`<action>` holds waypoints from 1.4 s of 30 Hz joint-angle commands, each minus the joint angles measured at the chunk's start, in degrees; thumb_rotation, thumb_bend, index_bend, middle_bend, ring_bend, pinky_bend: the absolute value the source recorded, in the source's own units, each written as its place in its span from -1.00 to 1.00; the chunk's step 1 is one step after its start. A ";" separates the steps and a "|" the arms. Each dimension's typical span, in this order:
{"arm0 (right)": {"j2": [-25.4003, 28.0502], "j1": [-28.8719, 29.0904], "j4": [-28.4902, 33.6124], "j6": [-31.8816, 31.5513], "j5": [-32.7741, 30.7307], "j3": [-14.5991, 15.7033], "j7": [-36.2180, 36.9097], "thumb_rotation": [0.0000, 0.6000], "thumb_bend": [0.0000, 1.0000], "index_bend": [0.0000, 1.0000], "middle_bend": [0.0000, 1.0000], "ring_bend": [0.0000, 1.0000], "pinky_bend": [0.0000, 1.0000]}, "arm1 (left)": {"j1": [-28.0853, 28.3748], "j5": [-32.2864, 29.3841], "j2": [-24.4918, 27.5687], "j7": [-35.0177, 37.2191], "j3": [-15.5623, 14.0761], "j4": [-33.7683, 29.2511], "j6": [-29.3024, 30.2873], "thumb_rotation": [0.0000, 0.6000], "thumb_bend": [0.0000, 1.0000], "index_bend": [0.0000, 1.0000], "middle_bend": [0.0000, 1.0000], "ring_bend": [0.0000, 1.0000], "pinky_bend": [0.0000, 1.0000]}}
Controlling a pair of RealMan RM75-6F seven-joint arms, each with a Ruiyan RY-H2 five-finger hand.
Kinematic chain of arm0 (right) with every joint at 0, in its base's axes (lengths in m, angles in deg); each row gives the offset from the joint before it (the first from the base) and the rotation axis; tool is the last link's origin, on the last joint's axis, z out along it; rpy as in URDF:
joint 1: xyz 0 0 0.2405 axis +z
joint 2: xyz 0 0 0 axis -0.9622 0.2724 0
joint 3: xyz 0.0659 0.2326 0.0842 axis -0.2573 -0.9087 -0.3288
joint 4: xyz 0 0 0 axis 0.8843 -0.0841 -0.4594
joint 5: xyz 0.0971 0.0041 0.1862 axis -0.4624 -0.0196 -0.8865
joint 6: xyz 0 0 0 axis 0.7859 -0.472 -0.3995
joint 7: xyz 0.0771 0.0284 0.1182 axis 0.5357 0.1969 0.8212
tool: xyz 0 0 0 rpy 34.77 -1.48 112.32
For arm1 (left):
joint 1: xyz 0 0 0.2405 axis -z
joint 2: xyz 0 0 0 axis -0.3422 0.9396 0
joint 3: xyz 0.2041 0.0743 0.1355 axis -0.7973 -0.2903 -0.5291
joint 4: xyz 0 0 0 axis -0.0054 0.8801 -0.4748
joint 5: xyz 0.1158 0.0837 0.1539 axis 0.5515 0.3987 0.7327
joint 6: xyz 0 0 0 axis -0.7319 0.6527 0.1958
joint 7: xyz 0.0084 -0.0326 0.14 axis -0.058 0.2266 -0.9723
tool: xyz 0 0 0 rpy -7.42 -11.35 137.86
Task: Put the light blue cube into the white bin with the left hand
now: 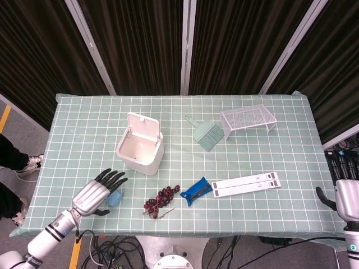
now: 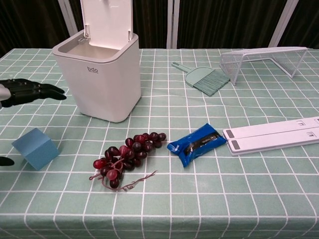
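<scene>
The light blue cube [image 2: 36,148] lies on the green checked cloth near the front left; in the head view the cube [image 1: 115,198] is partly covered by my left hand. My left hand [image 1: 96,193] hovers above it, fingers spread and holding nothing; its dark fingers [image 2: 35,92] show at the chest view's left edge, above the cube. The white bin [image 1: 140,149] stands just behind, lid flipped up, mouth open [image 2: 97,74]. My right hand [image 1: 348,197] hangs off the table's right front corner, empty.
A bunch of dark grapes [image 1: 161,199] lies right of the cube, then a blue packet [image 1: 195,190] and a white flat bar [image 1: 245,184]. Behind are a green dustpan brush [image 1: 205,133] and a white wire rack [image 1: 248,119].
</scene>
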 commanded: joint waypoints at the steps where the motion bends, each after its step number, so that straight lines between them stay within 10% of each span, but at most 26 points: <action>1: -0.10 0.05 -0.25 0.11 -0.14 -0.07 0.26 1.00 -0.58 -1.00 -1.00 -1.00 -1.00 | 0.61 -0.31 -0.82 -0.45 -0.62 0.54 -0.85 1.00 -1.00 -1.00 -1.00 -1.00 -0.88; 14: -0.03 -0.19 -0.86 -0.21 -0.50 -0.26 1.06 1.00 -0.57 -1.00 -1.00 -1.00 -1.00 | 2.16 -1.90 -5.18 -0.20 -1.27 6.45 -1.89 1.00 -0.95 -0.95 -0.91 -0.97 -0.63; 24: 0.07 -0.30 -1.19 -0.48 -1.09 -0.73 1.59 1.00 -0.57 -1.00 -1.00 -1.00 -1.00 | 1.71 0.93 -7.73 1.48 -2.12 10.68 3.23 1.00 -0.73 -0.31 -0.31 -0.40 0.02; 42: 0.22 -0.41 -0.80 -0.38 -1.30 -0.71 1.20 1.00 -0.57 -1.00 -1.00 -1.00 -1.00 | 1.20 1.21 -8.25 1.57 -2.14 12.76 7.88 1.00 -0.52 0.10 -0.05 -0.19 0.21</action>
